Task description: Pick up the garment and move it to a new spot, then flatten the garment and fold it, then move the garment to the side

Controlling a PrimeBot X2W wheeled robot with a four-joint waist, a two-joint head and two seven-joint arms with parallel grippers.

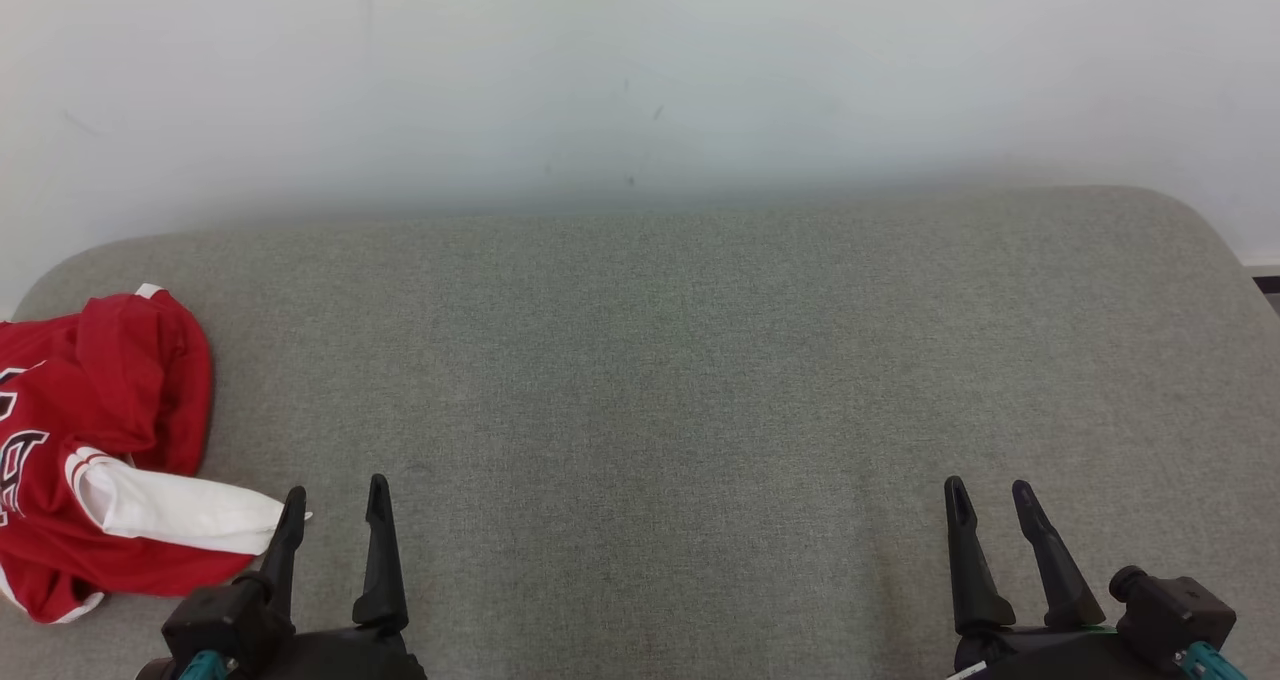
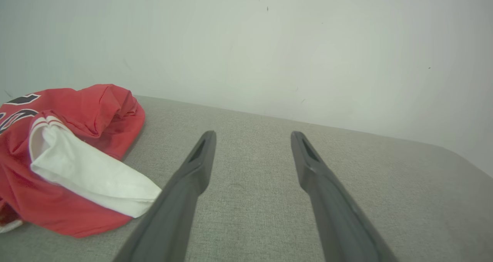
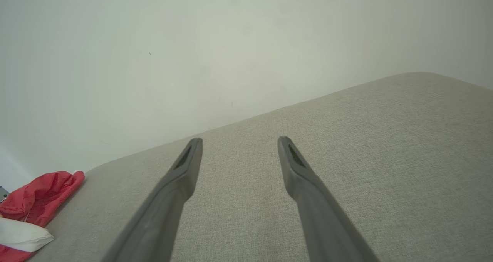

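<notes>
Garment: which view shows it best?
Left wrist view: the garment is close and large, white sleeve and folds clear. Head view crops it at the left edge; right wrist view catches a small corner.

**A:** What carries everything here?

**B:** A wide tabletop covered in grey-green woven cloth. In the head view its far corners are rounded, at 10 and 2 o'clock.

**A:** And what lies on it?

**B:** One garment, red and crumpled in a heap at about 8 to 9 o'clock. It sits right at the left edge, and part of it runs out of the picture.

**A:** Any detail on it?

**B:** There are dark letters edged in white, too folded to read. A white sleeve with red stripes near its upper end lies over the heap. Its free end points toward 4 o'clock and rests on the cloth cover.

**A:** Is it lying flat?

**B:** No, it's bunched, with a fold raised at the heap's 12 o'clock end.
</notes>
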